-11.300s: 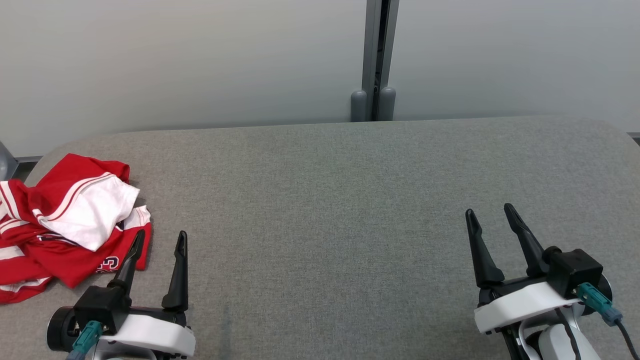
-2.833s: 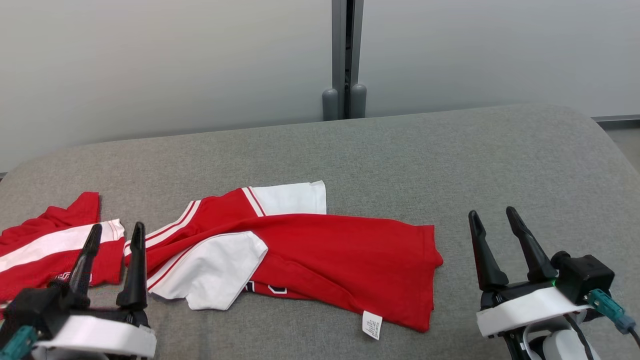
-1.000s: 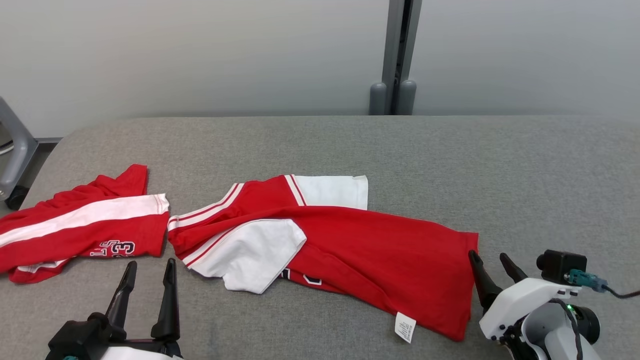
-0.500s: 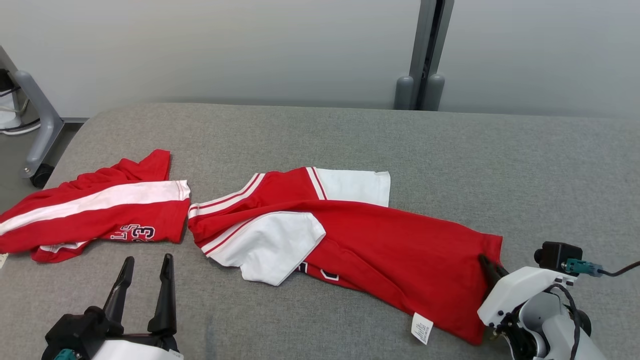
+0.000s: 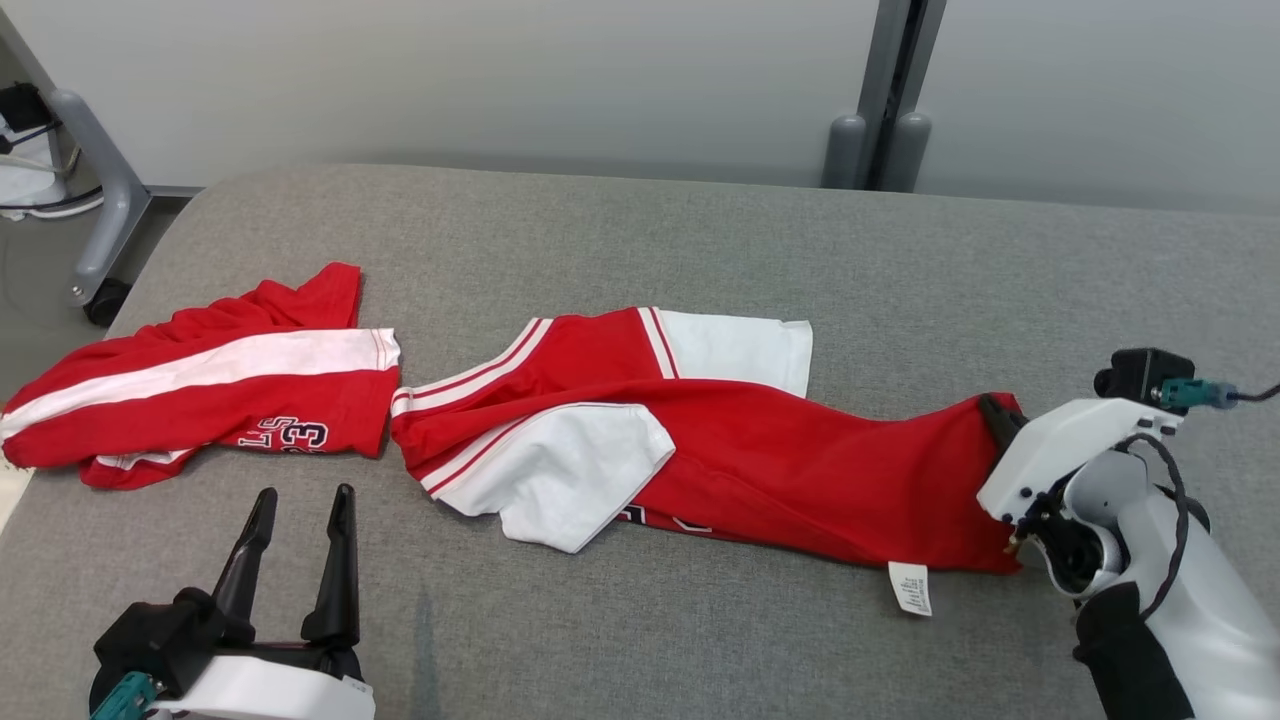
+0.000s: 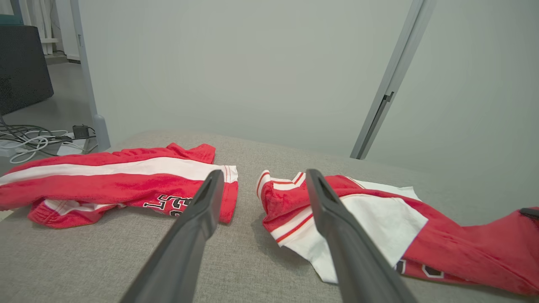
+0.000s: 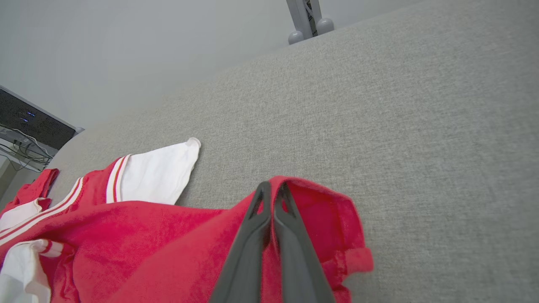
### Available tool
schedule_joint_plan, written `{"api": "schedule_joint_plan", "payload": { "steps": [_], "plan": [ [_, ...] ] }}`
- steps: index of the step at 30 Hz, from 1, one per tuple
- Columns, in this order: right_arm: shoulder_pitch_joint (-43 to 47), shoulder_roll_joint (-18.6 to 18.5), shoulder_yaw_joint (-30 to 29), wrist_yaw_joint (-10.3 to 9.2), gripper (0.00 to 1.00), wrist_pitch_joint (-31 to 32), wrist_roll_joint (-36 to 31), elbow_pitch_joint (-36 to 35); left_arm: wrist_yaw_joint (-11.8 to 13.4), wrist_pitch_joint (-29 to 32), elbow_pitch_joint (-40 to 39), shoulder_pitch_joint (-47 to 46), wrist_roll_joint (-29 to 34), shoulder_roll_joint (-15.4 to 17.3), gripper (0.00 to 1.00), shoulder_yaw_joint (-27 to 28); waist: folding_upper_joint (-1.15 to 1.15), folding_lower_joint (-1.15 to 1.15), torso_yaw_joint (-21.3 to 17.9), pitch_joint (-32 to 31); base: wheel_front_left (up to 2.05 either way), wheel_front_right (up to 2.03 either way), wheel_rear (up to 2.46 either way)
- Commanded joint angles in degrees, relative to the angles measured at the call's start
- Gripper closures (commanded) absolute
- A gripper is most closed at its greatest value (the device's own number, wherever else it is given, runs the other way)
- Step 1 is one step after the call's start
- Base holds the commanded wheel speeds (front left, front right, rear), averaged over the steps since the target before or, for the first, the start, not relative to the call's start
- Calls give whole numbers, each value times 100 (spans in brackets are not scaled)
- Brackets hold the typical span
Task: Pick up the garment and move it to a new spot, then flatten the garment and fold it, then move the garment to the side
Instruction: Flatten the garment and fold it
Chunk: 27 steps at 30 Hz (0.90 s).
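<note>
The garment (image 5: 780,455), a red shirt with white sleeves, lies stretched across the middle of the grey padded table (image 5: 700,230). My right gripper (image 5: 993,410) is shut on the far right corner of its hem, and that corner is raised off the table. In the right wrist view the two fingers (image 7: 273,188) pinch a fold of red cloth (image 7: 320,223). My left gripper (image 5: 306,495) stands open near the front left, short of the shirt's collar end (image 6: 286,202), with nothing between its fingers (image 6: 265,173).
A second red piece with a white stripe and printed numbers (image 5: 200,385) lies at the table's left end, close to the edge. A white label (image 5: 909,587) hangs from the shirt's front hem. A grey wheeled stand (image 5: 100,220) is on the floor at left.
My right gripper has shut on the shirt's hem corner and raised it, drawing the hem taut. The head camera has shifted. The left gripper has stayed open.
</note>
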Motion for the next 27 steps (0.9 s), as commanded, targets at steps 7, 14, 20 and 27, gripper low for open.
{"api": "schedule_joint_plan", "payload": {
  "steps": [7, 14, 20, 27],
  "plan": [
    [-736, -264, -474, 3, 100, 776, -93, 528, -141, -9, 126, -266, -3, -50, 0, -47, 0, 0, 212, 187, 0, 0, 0],
    [-997, -224, -698, 3, 0, 765, -202, 925, -209, -10, 271, -310, 36, -87, 0, 12, 0, 0, 137, 89, 0, 0, 0],
    [-690, -115, -540, 3, 0, 201, -166, 596, -232, -10, 260, -211, 107, -95, 0, 86, 0, 0, -118, -135, 0, 0, 0],
    [-54, -3, -38, 3, 0, -533, 156, -425, -157, -9, 155, -75, 227, -84, 0, 285, 0, 0, -429, -354, 0, 0, 0]
  ]
}}
